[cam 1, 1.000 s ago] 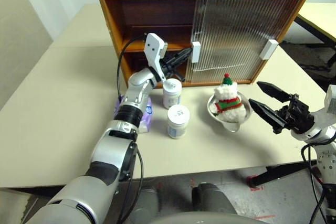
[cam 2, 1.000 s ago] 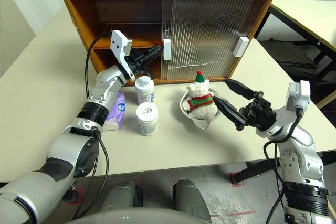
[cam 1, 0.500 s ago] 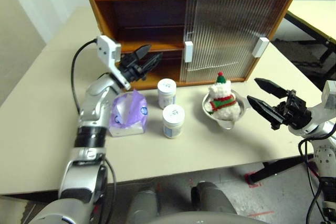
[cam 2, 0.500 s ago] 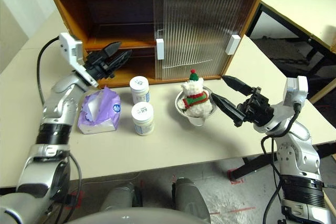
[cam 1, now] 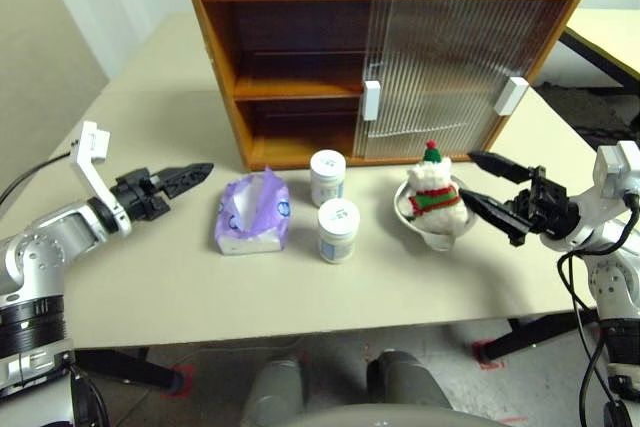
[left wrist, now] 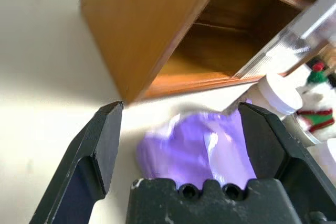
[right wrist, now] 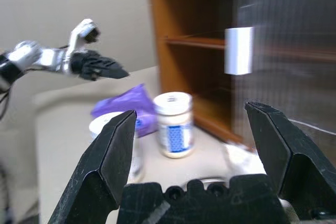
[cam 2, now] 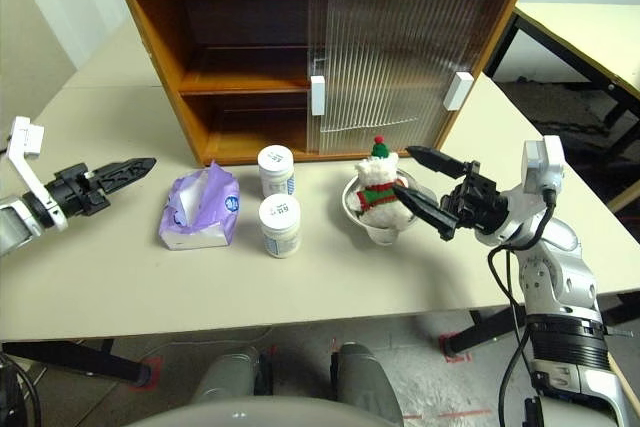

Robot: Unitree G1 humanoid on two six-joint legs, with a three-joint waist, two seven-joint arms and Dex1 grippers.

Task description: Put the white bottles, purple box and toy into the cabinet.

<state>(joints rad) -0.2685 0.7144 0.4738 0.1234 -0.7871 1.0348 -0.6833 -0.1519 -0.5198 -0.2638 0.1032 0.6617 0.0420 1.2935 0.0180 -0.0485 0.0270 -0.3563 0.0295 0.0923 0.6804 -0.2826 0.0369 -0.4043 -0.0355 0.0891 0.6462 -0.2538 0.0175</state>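
The two white bottles (cam 1: 327, 178) (cam 1: 338, 230) stand upright near the middle of the worktop (cam 1: 150, 277), one just in front of the other, the rear one close to the cabinet's open lower shelf. At their 9 o'clock, just beside them, lies the purple box (cam 1: 252, 215), tissue puffing from its top. At their 3 o'clock the toy (cam 1: 432, 190) sits in a shiny metal bowl (cam 1: 424, 228). The cabinet (cam 1: 385, 52) stands at 12 o'clock from these things, its left half open and bare, its ribbed sliding doors covering the right half.

The left tool (cam 1: 185, 178) hovers at 9 o'clock from the purple box, apart from it, fingers spread wide with nothing between them, pointing toward the box. The right tool (cam 2: 418, 178) hangs at 3 o'clock, just beside the toy, released as well, one finger above the other, both aimed at the toy and gripping nothing.
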